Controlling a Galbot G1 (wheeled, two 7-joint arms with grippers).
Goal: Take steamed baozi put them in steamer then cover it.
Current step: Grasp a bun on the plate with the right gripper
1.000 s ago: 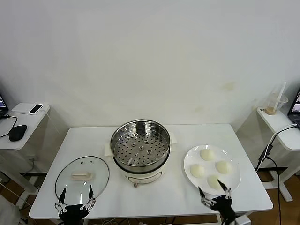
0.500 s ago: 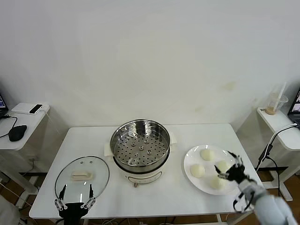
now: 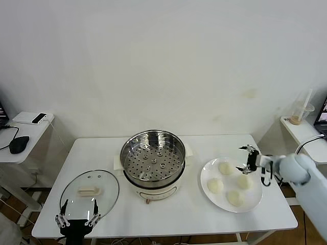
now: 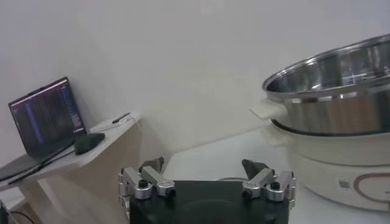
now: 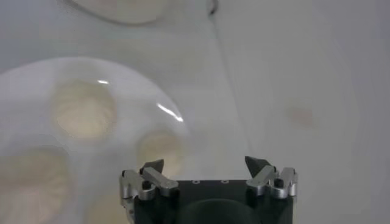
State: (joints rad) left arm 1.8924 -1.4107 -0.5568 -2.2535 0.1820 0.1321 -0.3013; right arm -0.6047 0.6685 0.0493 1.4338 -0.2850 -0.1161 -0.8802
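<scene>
Sitting near the middle of the table, the steamer [image 3: 152,162] with its perforated tray bare, the cover [image 3: 90,191] lying flat just ahead of the left gripper [image 3: 76,220], parked low with fingers spread and holding nothing. Hovering over the far edge of the white plate [image 3: 207,173], the right gripper [image 3: 249,158], fingers apart and empty, the four steamed baozi [image 3: 225,168] lying just below and inward of it. Risking, likely, a squashed or nudged bun: packed close, so descending fingers could be catching a neighbour, or pinching too hard and denting soft dough.
</scene>
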